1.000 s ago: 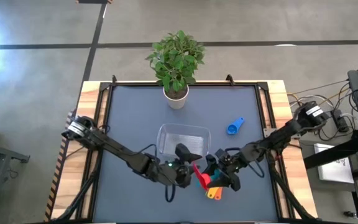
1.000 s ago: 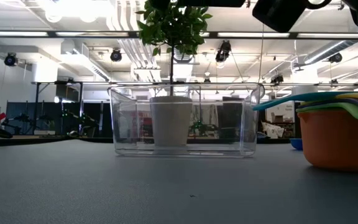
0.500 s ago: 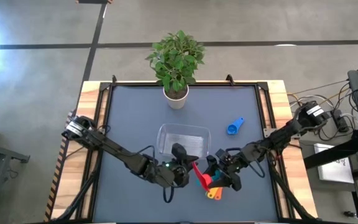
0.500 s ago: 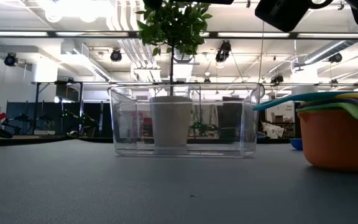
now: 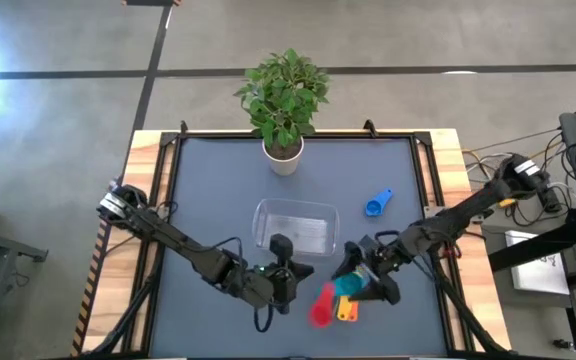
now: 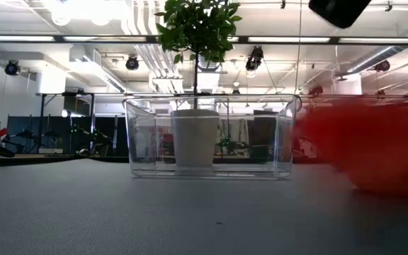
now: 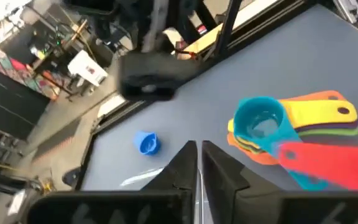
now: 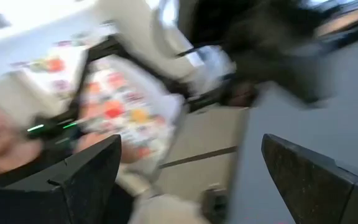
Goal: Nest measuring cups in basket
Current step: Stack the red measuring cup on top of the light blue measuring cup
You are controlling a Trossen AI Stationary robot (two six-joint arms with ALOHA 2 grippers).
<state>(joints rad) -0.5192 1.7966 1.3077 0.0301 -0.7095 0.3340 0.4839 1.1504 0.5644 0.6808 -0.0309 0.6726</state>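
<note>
Cups (image 5: 349, 293): a stack on the table near the front edge, right of the basket (image 5: 268, 212), not in it.
What changed: the red cup (image 5: 322, 305) was up between the two grippers a moment ago; now it is down at the stack's left side (it looks smeared, so I think it is moving).
What that means: red is loose again, the basket is empty, and most of the job is left.
Look: teal is on top with orange, yellow and purple under it; the handles fan out.
Blue cup (image 5: 377, 204): alone, well apart from the stack, right of the basket.
Left gripper (image 5: 280, 245): just in front of the basket, fingers pressed together, holding nothing.
Right gripper (image 5: 368, 272): right by the stack, fingers spread wide, holding nothing.
</note>
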